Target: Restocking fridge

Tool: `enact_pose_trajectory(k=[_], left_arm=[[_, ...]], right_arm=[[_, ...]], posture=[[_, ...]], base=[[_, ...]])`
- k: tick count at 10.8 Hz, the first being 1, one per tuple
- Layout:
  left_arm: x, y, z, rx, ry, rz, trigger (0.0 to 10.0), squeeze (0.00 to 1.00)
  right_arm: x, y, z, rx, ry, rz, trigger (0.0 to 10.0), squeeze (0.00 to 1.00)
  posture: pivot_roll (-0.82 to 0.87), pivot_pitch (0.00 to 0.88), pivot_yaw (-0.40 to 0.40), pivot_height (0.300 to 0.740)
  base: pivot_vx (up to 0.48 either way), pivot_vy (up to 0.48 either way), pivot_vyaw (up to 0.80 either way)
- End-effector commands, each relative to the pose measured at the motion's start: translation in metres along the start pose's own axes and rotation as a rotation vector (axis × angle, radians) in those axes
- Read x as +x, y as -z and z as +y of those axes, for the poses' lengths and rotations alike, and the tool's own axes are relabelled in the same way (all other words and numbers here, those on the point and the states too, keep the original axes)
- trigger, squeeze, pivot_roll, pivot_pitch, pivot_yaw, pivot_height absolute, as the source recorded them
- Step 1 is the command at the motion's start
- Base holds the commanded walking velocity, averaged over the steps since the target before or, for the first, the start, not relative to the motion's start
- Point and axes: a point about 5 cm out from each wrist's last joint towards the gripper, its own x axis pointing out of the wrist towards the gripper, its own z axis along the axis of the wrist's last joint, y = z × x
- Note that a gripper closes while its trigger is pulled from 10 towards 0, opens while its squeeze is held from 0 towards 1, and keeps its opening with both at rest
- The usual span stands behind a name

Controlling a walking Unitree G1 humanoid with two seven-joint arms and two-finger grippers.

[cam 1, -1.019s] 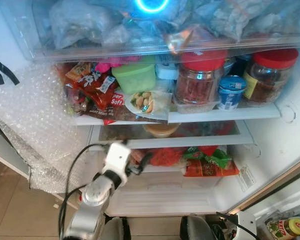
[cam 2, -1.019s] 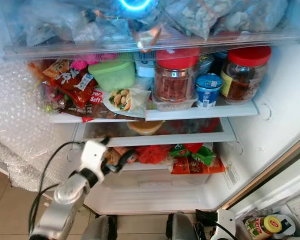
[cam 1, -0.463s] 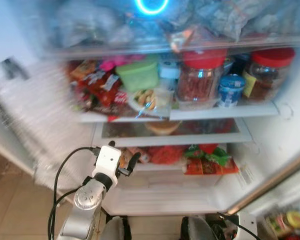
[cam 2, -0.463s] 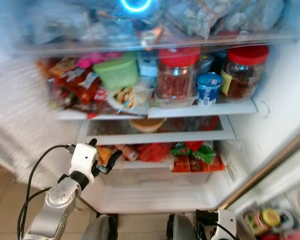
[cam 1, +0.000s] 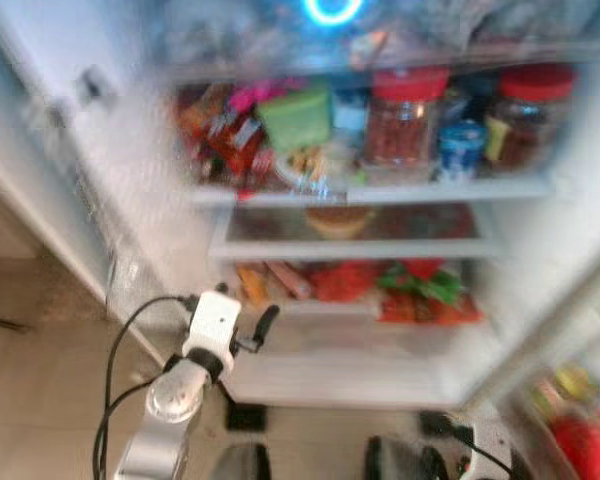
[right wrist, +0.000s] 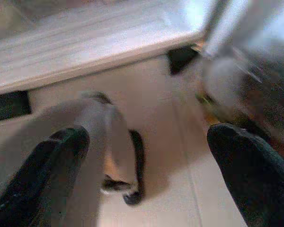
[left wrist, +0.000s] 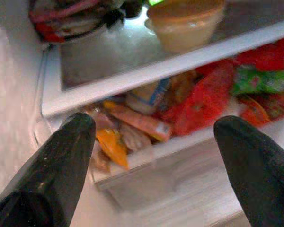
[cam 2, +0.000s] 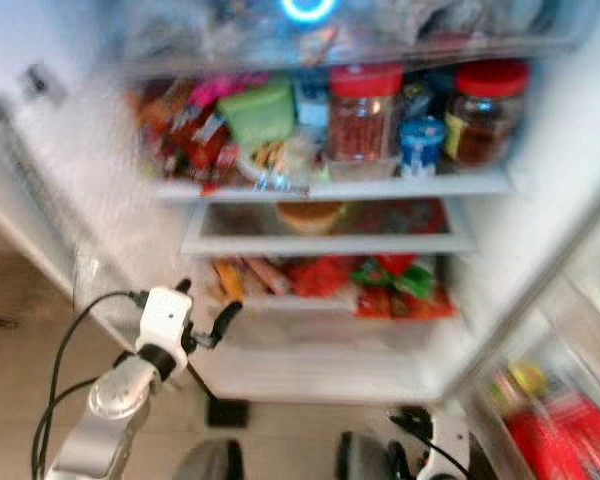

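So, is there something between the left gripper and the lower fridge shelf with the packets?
Nothing visible blocks it. The left gripper is open and empty, facing the lower shelf, where packets lie. Open air separates them, and the fridge door is open.

Open fridge (cam 1: 540, 260), shelves crowded with jars and packets

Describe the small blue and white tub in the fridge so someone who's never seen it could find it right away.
Look at the fridge's packed shelf, just under the clear drawer. Two red-lidded jars stand at its right end. The small blue and white tub sits between them at the shelf's front edge, far shorter than either jar.
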Motion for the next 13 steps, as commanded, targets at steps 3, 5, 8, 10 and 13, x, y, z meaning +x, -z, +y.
enact_pose_trajectory(k=[3, 5, 8, 10, 13], left_arm=[[-0.022, 0.046, 0.054, -0.164, -0.337, 0.202, 10.0, 0.0], [-0.046, 0.104, 0.074, -0.232, -0.413, 0.452, 10.0, 0.0], [-0.086, 0.159, 0.059, -0.255, -0.409, 0.772, 10.0, 0.0], [-0.103, 0.176, 0.042, -0.272, -0.4, 0.882, 10.0, 0.0], [-0.109, 0.182, 0.036, -0.278, -0.404, 0.916, 10.0, 0.0]], right_arm=[[-0.001, 0.007, 0.0, 0.011, -0.001, 0.03, 10.0, 0.0], [-0.001, 0.007, 0.0, 0.005, -0.004, 0.031, 10.0, 0.0], [-0.001, 0.007, 0.001, 0.007, -0.005, 0.031, 10.0, 0.0], [-0.001, 0.009, 0.0, 0.011, -0.005, 0.033, 10.0, 0.0], [-0.001, 0.009, 0.0, 0.02, 0.0, 0.025, 10.0, 0.0]], posture=[[0.02, 0.093, 0.057, 0.636], [0.03, 0.094, 0.05, 0.636], [0.02, 0.102, 0.049, 0.636], [0.01, 0.111, 0.05, 0.636], [0.01, 0.117, 0.05, 0.636]], base=[[-0.207, 0.0, 0.0], [0.0, 0.0, 0.0], [0.0, 0.0, 0.0], [0.0, 0.172, 0.0], [0.0, 0.347, 0.0]])
